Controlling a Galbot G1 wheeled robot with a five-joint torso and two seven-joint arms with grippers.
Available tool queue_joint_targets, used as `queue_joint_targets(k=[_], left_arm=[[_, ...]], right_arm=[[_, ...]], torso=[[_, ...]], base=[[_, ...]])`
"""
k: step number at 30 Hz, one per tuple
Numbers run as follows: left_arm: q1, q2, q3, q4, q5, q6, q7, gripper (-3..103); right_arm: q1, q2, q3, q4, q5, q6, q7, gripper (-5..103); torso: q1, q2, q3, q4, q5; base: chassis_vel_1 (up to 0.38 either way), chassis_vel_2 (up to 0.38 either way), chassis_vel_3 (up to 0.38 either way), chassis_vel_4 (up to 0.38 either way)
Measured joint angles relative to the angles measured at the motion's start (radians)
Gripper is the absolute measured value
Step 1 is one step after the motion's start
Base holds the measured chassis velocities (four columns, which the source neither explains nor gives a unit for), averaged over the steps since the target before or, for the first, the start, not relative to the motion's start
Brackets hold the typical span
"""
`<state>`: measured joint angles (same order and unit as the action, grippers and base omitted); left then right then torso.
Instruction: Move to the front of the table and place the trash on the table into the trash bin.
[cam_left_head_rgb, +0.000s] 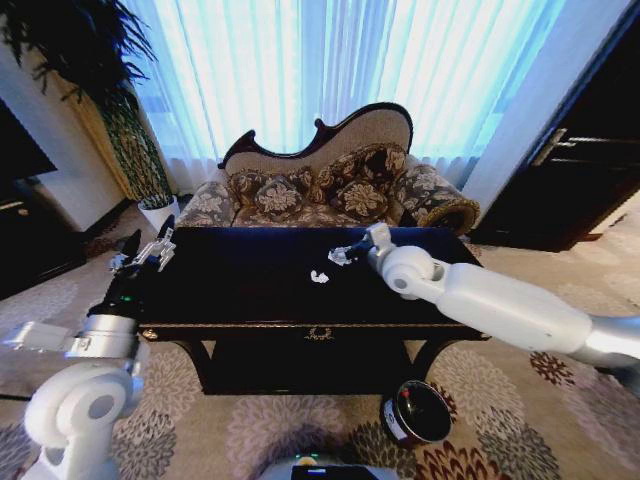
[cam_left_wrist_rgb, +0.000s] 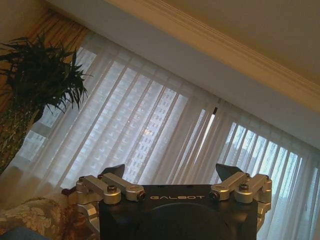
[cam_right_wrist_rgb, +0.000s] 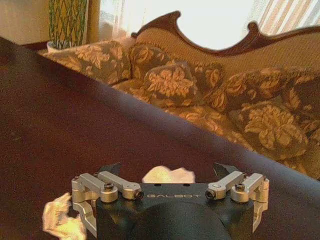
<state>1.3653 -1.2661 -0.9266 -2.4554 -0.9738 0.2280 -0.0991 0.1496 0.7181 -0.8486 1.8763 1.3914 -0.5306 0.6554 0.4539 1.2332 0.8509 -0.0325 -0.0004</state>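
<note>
showing two paper wads (cam_left_head_rgb: 319, 277) on table (cam_left_head_rgb: 250, 290), right pincer (cam_left_head_rgb: 343, 254) open

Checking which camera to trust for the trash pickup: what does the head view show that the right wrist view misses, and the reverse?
Head only: the small round dark trash bin on the carpet, and the left gripper raised at the table's left end.
Right wrist only: a close view of the crumpled white paper wad between the right gripper's open fingers.
Both: the dark glossy wooden table, two paper wads, the floral sofa.

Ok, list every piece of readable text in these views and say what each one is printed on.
"GALBOT": on the black body of the left gripper, left wrist view.
"GALBOT": on the black body of the right gripper, right wrist view.
The trash bin label: too small to read.
The table front-rail gold emblem: no legible text.
</note>
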Motion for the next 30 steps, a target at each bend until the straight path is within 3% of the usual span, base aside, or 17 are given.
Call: queue_joint_targets(k=[15,29,30], left_arm=[[-0.012,0.013,0.006,0.025,-0.001,-0.011,0.009,100],[-0.014,0.013,0.007,0.035,0.0,-0.016,0.011,100],[-0.014,0.013,0.008,0.035,0.001,-0.016,0.011,100]], right_arm=[[0.023,0.112,-0.06,-0.093,0.027,-0.021,0.069,100],[0.007,0.119,-0.072,-0.156,-0.008,-0.026,0.062,101],[0.001,0.116,-0.072,-0.159,-0.015,-0.023,0.053,97]], torso=[[0.0,0.0,0.0,0.0,0.0001],[0.0,0.0,0.0,-0.0001,0.0002],[0.0,0.0,0.0,0.0,0.0002]], base=[[0.0,0.0,0.0,0.0],[0.0,0.0,0.0,0.0],[0.0,0.0,0.0,0.0]])
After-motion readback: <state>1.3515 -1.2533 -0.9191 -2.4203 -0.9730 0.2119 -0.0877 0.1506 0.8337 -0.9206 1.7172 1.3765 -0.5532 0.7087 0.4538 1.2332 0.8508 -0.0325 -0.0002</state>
